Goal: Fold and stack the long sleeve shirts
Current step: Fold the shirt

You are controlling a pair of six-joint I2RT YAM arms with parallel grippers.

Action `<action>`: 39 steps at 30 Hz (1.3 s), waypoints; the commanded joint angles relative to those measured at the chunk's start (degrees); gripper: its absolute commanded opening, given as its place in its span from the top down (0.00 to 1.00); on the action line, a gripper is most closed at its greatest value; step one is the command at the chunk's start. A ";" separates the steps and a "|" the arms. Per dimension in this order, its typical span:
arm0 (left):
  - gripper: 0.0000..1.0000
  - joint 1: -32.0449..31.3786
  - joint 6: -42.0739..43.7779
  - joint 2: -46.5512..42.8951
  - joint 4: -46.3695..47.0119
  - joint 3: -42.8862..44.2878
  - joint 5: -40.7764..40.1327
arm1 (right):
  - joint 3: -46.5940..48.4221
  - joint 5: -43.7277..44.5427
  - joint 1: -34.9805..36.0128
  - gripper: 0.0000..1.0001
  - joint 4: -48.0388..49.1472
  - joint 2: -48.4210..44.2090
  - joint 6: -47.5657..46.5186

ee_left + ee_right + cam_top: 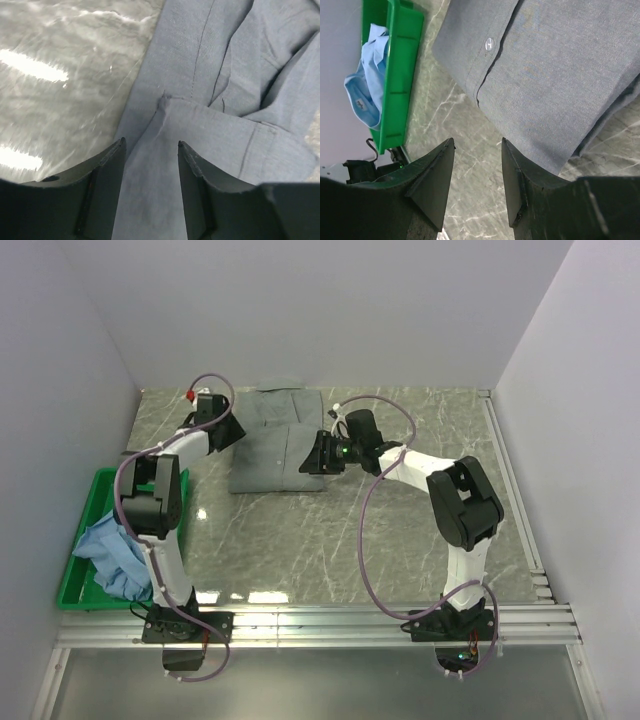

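Two shirts are in view. The only marking is a small tag (359, 103) inside the collar of the light blue shirt (112, 545), and its print is too small to read. That shirt lies crumpled in the green bin (95, 490) at the left edge of the worktop (400, 530), spilling over the bin's near end.

The grey-green shirt (270, 455) lies at the far middle of the worktop, folded into a rough rectangle with layers overlapping on its far side. It is plain matte cloth with stitched seams, and one pale button (489, 43) shows on the placket. The placket line runs away from the arm bases toward the far wall, and the fold's slightly longer side lies the same way.

The left gripper (151, 145) hangs over the shirt's left edge, jaws apart, with the cloth lying flat under the gap and not pinched. The right gripper (477, 143) sits at the shirt's right edge, jaws apart and holding nothing.
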 commanded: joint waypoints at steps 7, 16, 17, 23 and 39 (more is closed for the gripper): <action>0.55 0.05 8.00 6.88 2.37 7.33 3.39 | 2.90 0.15 0.36 0.50 -0.89 0.51 -1.63; 0.74 0.05 8.09 9.43 2.64 8.92 4.63 | 3.69 0.06 0.54 0.50 -1.59 1.56 -1.55; 0.78 0.05 8.18 9.43 2.72 8.92 4.54 | 3.69 -0.03 0.45 0.50 -1.50 1.65 -1.46; 0.99 0.05 7.56 8.38 2.99 8.48 4.27 | 3.86 -0.03 0.45 0.50 -1.85 2.27 -1.64; 0.99 2.51 4.05 8.29 2.99 7.51 3.57 | 7.20 -2.84 0.98 0.50 -0.80 3.94 0.29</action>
